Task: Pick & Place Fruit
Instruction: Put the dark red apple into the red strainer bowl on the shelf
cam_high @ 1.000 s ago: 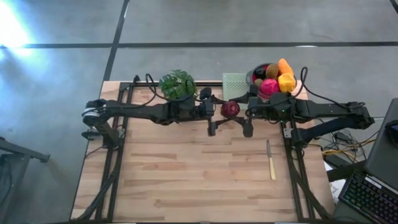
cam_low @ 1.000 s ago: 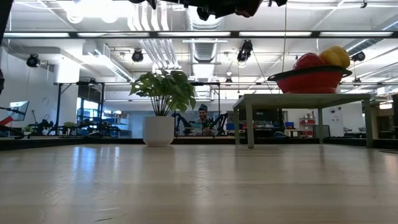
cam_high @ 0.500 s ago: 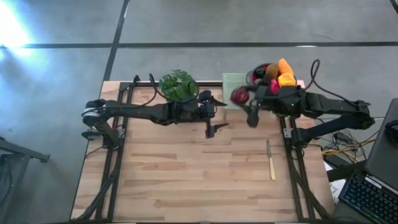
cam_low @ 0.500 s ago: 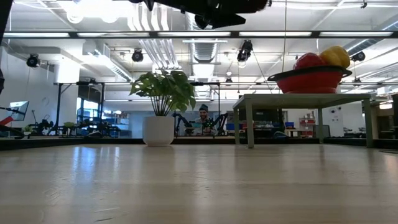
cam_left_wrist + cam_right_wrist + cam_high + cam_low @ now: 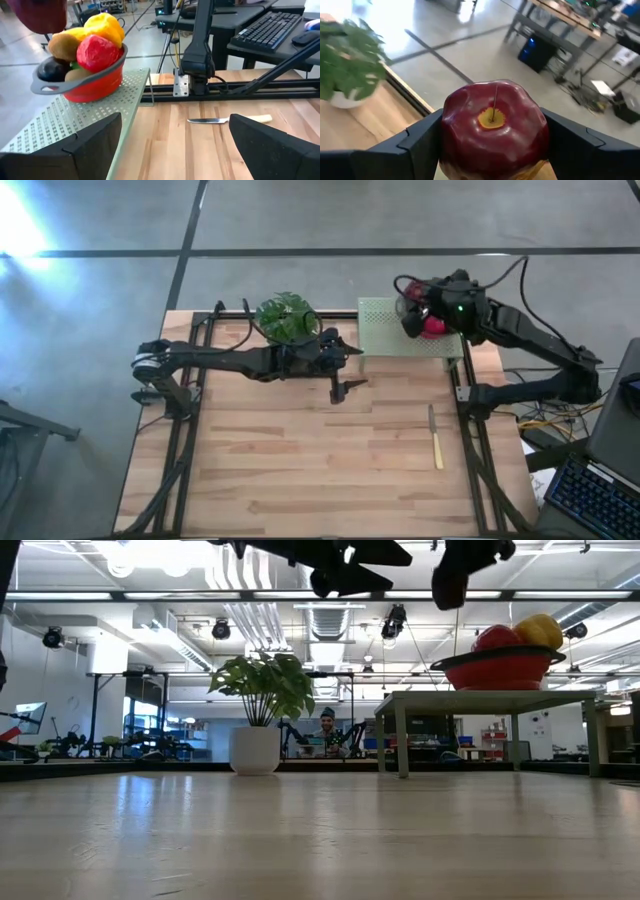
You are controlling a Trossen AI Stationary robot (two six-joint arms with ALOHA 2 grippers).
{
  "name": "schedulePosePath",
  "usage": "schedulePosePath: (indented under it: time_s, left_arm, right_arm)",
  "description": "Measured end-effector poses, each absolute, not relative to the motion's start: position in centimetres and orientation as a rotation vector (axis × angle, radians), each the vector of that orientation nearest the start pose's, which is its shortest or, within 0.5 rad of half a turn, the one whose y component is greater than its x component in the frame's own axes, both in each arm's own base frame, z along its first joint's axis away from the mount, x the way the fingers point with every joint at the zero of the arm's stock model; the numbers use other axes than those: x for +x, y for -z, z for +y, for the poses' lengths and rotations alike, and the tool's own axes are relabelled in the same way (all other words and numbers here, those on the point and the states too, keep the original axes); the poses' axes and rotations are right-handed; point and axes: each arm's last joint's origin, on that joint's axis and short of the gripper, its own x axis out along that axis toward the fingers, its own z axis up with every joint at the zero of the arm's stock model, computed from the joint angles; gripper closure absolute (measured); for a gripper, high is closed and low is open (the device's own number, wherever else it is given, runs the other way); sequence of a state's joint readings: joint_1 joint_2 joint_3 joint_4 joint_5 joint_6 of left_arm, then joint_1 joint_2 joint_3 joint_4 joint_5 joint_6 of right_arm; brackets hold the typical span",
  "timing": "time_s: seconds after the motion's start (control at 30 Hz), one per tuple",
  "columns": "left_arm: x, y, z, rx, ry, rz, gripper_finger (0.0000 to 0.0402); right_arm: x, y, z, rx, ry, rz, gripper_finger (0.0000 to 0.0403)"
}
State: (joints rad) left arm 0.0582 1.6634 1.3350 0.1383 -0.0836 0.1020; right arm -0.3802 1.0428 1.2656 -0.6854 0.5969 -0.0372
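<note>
Maroon apple point(image 5: 492, 132) clamped between right claw point(image 5: 490, 145) fingers, above red bowl point(image 5: 95, 82); left claw point(image 5: 175, 145) spread, empty.

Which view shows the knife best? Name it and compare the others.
The high view: the whole knife lies in plain sight on the table, pale handle nearest the front edge. The left wrist view shows it whole too, but low and side-on. The low and right wrist views do not show it.
</note>
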Motion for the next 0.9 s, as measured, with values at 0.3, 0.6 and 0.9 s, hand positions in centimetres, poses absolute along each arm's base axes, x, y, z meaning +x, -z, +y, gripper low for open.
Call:
schedulePosePath:
  time_s: [0.3,0.6,0.9]
  left_arm:
    - [38.9,-32.4,2.5,0.103,-0.131,0.218,0.0028]
    - [38.9,-32.4,2.5,0.102,-0.13,0.22,0.0028]
    - [38.9,-32.2,2.5,0.102,-0.13,0.232,0.0028]
  right_arm:
    - [16.8,-38.3,-11.6,0.008,0.97,0.543,0.0119]
    - [18.0,-35.7,-13.2,0.012,0.975,0.645,0.0112]
    - [18.9,-34.8,-13.8,-0.009,0.988,0.706,0.012]
